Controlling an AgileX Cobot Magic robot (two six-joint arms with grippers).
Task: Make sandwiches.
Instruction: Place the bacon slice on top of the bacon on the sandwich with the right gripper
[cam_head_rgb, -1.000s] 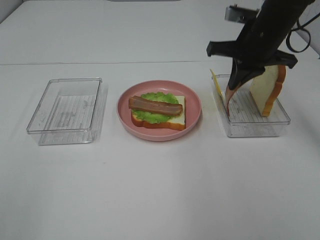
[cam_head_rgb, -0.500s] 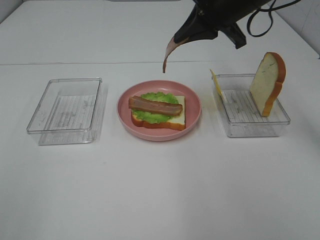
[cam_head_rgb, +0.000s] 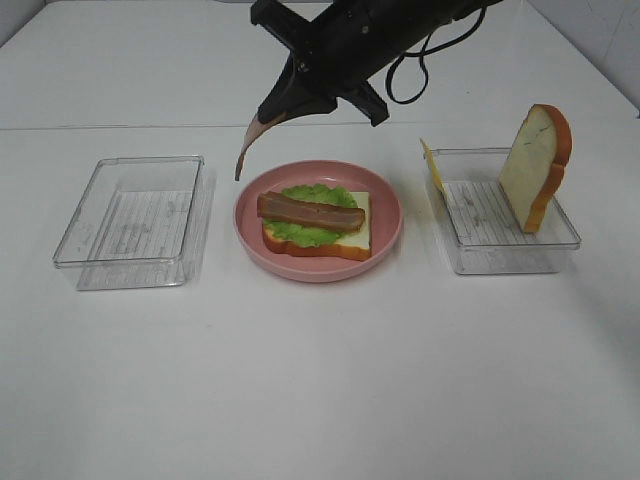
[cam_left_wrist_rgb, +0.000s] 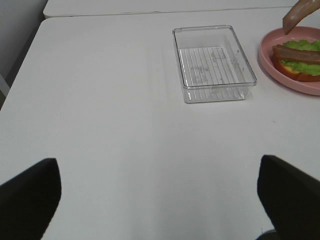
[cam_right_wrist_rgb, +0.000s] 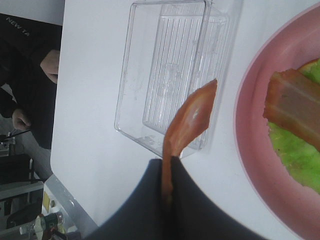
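Pink-brown bacon strip (cam_head_rgb: 250, 145) is dangling from my right gripper (cam_head_rgb: 287, 103), whose jaws are pinching its upper end, and it is hanging in the air by the left side of the pink plate (cam_head_rgb: 392, 240). The sandwich is sitting there half built: bottom bread slice (cam_head_rgb: 354, 236), lettuce (cam_head_rgb: 298, 232), first bacon piece (cam_head_rgb: 310, 211). I am judging this strip goes on next. The cheese (cam_head_rgb: 432, 168) and top bread slice (cam_head_rgb: 535, 165) are waiting in the right tray (cam_head_rgb: 500, 258). My left gripper (cam_left_wrist_rgb: 160, 197) is idling, jaws spread wide.
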